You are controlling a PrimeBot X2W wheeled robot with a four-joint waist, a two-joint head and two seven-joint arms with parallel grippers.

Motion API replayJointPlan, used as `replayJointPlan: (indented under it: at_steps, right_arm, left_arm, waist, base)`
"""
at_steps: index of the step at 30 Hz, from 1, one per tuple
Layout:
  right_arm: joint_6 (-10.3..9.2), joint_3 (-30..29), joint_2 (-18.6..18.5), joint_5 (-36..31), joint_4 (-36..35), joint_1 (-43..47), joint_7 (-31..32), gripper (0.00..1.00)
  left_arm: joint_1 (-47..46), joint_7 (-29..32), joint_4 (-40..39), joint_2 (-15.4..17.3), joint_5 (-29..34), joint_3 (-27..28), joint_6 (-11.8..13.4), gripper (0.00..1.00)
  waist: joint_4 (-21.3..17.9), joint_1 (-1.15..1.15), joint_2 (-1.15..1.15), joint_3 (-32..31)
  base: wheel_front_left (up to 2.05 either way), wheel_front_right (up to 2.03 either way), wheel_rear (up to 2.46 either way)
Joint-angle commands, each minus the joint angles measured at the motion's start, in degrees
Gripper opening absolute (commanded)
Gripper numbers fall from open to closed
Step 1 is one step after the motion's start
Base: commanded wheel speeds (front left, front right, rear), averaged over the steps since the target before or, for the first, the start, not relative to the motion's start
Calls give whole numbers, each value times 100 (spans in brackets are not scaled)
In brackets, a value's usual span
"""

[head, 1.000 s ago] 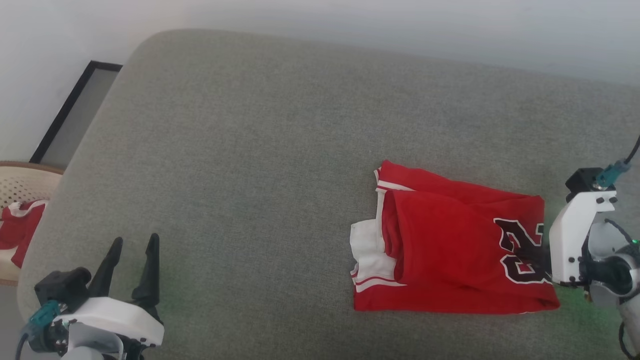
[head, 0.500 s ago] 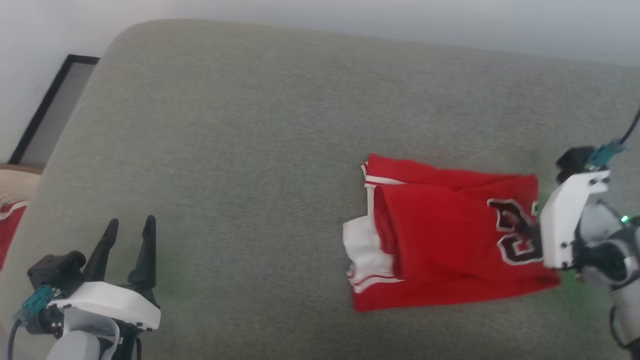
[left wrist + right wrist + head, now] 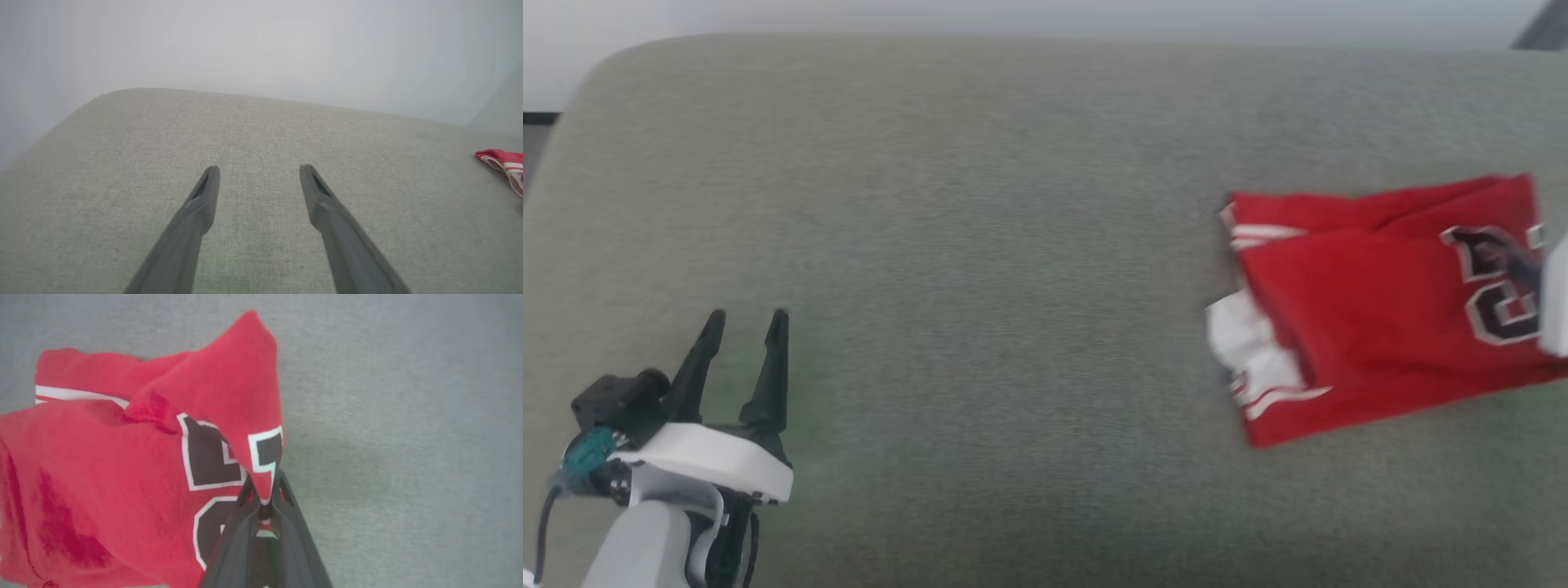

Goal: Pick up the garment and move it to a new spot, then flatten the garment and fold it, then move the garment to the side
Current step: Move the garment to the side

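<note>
While the right gripper (image 3: 263, 488) is clamped on the lettered edge of the folded jersey (image 3: 1372, 302) at the right of the cushion (image 3: 972, 245), drag low and evenly so the folds hold; the left gripper (image 3: 748, 318) hovers, jaws apart.

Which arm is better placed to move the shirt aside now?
Right: the right gripper is shut on the shirt at its edge beside the lettering; the left gripper hangs open over the cushion, well away from the shirt.
</note>
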Motion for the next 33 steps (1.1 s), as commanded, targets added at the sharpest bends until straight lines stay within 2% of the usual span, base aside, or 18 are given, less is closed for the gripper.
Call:
replayJointPlan:
  at_steps: [1,9,18,26,33]
  right_arm:
    - [-1,-56,-101,-50,31,-111,-73,0]
    - [-1,-516,-512,-228,369,-502,-485,0]
    - [-1,-592,-991,-453,823,-937,-1290,0]
    - [-1,-440,-1125,-784,1226,-1378,-1968,0]
    - [-1,-325,-1118,-1128,1637,-1661,-2408,0]
  left_arm:
    - [-108,-25,-34,51,55,-18,-15,100]
    - [-438,-24,-93,155,46,-287,-15,100]
    - [-868,-24,-239,368,50,-596,-16,100]
    - [-1247,-24,-377,587,64,-867,-16,100]
    - [-1517,-24,-416,656,16,-1063,-16,100]
  waist:
    - [-203,0,0,81]
    - [-698,0,0,312]
    - [-1139,0,0,772]
    - [-1360,0,0,1203]
    - [-1452,0,0,1446]
  base:
    - [0,0,0]
    - [0,0,0]
    - [0,0,0]
    - [0,0,0]
    - [0,0,0]
